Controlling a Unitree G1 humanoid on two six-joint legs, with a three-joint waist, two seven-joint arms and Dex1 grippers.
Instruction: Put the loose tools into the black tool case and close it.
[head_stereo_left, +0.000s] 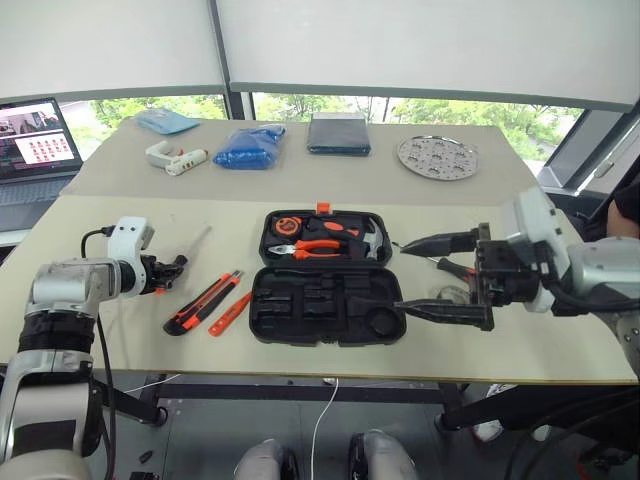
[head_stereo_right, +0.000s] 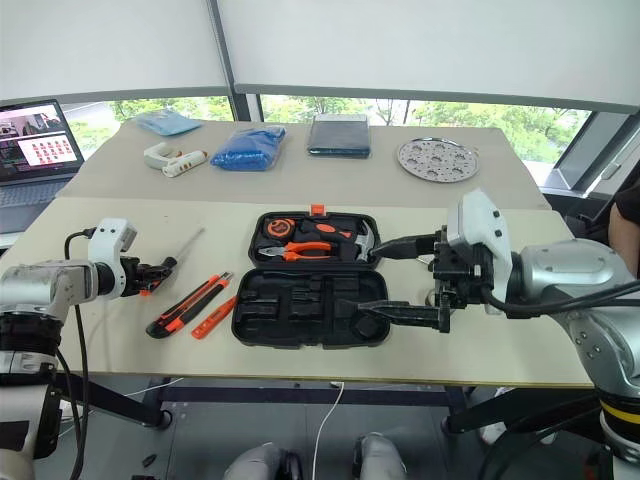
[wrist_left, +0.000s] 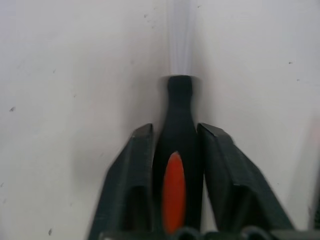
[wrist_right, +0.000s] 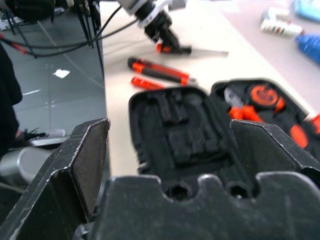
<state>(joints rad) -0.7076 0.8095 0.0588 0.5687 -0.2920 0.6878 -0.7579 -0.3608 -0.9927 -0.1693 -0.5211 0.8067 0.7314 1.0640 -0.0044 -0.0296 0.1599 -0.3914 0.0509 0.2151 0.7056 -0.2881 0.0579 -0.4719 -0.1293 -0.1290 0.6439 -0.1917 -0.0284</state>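
Note:
My left gripper (head_stereo_left: 172, 268) is shut on the black and orange handle of a screwdriver (wrist_left: 179, 100) that lies on the table left of the case, its metal shaft (head_stereo_left: 203, 236) pointing away from me. An orange-black utility knife (head_stereo_left: 203, 303) and a slim orange tool (head_stereo_left: 230, 313) lie side by side between that hand and the black tool case (head_stereo_left: 300, 305). The case lies open, with pliers, a hammer and a tape measure in its far half and bare slots in its near half. My right gripper (head_stereo_left: 403, 275) hangs open over the case's right end. A small dark, orange-tipped item (head_stereo_left: 443, 265) shows behind it.
On the far table lie a white glue gun (head_stereo_left: 175, 157), a blue bag (head_stereo_left: 250, 147), a dark blue folded item (head_stereo_left: 338, 133) and a round metal plate (head_stereo_left: 437, 157). A laptop (head_stereo_left: 35, 140) stands at the far left. The table's front edge runs just below the case.

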